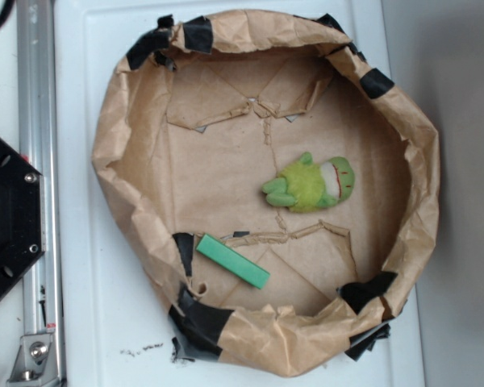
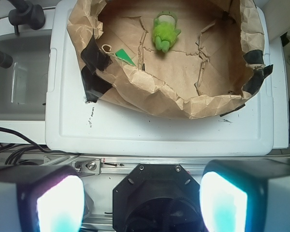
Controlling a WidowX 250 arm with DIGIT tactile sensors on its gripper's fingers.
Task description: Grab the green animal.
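The green animal (image 1: 313, 185) is a small fuzzy lime-green plush frog with a white face patch. It lies on its side on the floor of a brown paper-lined bowl (image 1: 117, 153), right of centre. In the wrist view the frog (image 2: 165, 32) lies at the far side of the bowl. My gripper (image 2: 142, 203) is open and empty, its two fingers (image 2: 55, 203) wide apart at the bottom of the wrist view. It hangs over the black robot base, well short of the bowl. The gripper does not show in the exterior view.
A flat green rectangular block (image 1: 232, 260) lies on the bowl floor near the front-left wall; it also shows in the wrist view (image 2: 125, 56). The bowl sits on a white tray (image 1: 81, 242). A metal rail (image 1: 34, 121) and the black robot base (image 1: 8, 218) stand left.
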